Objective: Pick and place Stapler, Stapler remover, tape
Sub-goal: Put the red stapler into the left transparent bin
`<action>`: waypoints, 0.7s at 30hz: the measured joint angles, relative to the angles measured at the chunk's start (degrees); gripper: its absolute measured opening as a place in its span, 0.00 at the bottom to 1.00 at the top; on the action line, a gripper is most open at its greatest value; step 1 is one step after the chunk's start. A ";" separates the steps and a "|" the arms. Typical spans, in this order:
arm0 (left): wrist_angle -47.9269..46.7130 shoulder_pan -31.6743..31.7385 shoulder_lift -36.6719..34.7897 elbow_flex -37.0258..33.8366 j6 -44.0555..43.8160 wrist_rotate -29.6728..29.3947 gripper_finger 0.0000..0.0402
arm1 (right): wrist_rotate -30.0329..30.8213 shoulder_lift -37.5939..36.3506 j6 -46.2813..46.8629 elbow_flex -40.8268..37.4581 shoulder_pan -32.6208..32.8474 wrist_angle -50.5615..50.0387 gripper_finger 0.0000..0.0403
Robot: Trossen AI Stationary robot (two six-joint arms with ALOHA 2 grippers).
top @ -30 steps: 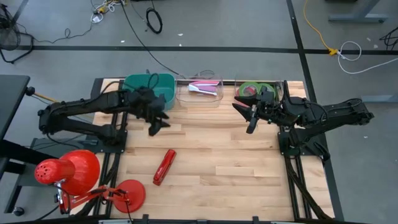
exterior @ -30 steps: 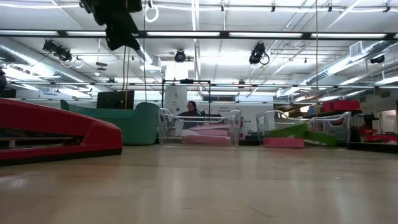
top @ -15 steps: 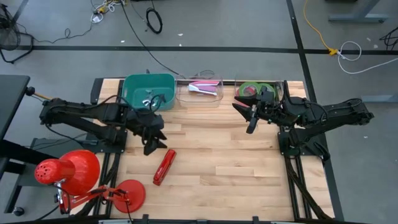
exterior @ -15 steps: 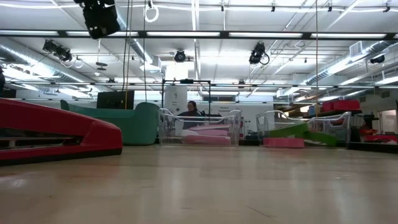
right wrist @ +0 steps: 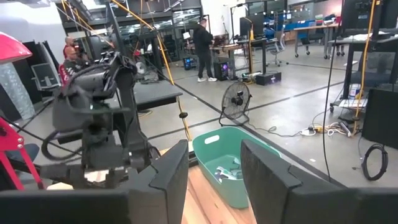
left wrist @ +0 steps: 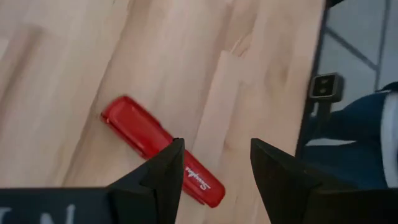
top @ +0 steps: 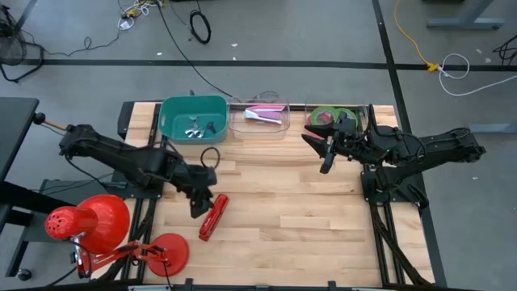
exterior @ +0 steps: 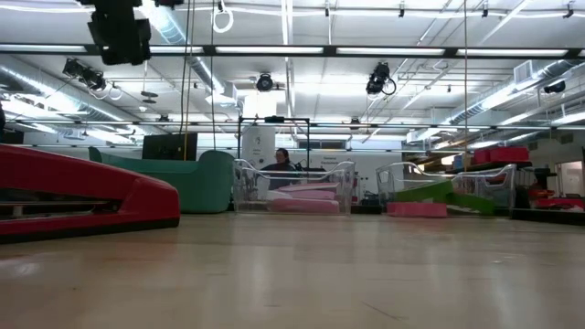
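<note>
A red stapler [top: 213, 217] lies flat on the wooden table near its left front; it also shows in the left wrist view [left wrist: 158, 149] and the low view [exterior: 82, 192]. My left gripper [top: 198, 208] hangs open just above and left of it, slanting down, with nothing between its fingers [left wrist: 214, 165]. The stapler remover [top: 194, 128] lies in the teal bin [top: 174, 109] at the far left. Green and red tape rolls [top: 325, 115] lie in the clear bin at the far right. My right gripper [top: 325, 160] waits open and level in front of that bin, empty [right wrist: 214, 168].
A middle clear bin [top: 279, 123] holds pink and white items. A red desk lamp [top: 89, 222] stands on the table's left front corner. Bare wood stretches between the stapler and the right arm. People and equipment show in the room beyond.
My left gripper has swung from beside the teal bin toward the table's near edge and down, turning as it went, and now hangs over the stapler's left side. The stapler and my right arm have kept still.
</note>
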 joint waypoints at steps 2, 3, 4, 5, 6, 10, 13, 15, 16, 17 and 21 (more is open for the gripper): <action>-0.71 -0.43 1.47 0.00 -2.10 -0.08 0.45 | -0.02 0.00 -0.01 0.00 -0.01 -0.01 0.36; -0.96 -0.55 2.24 0.00 -3.02 -0.08 0.44 | -0.02 0.00 -0.01 0.00 -0.01 0.01 0.36; -1.11 -0.55 3.01 0.00 -3.76 -0.06 0.44 | -0.02 0.00 -0.01 0.00 -0.01 0.01 0.36; -1.48 -0.55 3.76 0.00 -4.46 0.10 0.43 | -0.02 0.00 -0.01 0.00 -0.01 0.00 0.36; -1.88 -0.55 4.44 -0.03 -4.90 0.53 0.43 | -0.02 0.00 -0.01 0.00 -0.01 0.00 0.36; -0.66 -0.55 6.96 -0.04 -5.87 4.46 0.42 | -0.02 0.00 -0.01 0.00 -0.01 0.00 0.36; 0.30 -0.55 8.58 -0.04 -8.79 4.67 0.43 | -0.04 0.00 -0.01 0.00 0.01 0.00 0.36; 0.11 -0.09 9.52 -0.04 -13.48 5.58 0.44 | -0.72 0.00 0.27 0.00 0.03 0.01 0.36; 0.19 0.27 10.01 -0.04 -15.91 6.74 0.45 | -1.38 0.00 0.53 0.00 0.03 0.01 0.36; 0.10 0.45 10.51 -0.04 -18.33 7.90 0.47 | -2.14 0.00 0.67 0.00 0.03 -0.01 0.36; 0.10 0.43 12.20 -0.04 -26.37 8.95 0.56 | -3.94 0.00 0.67 0.00 0.03 0.01 0.36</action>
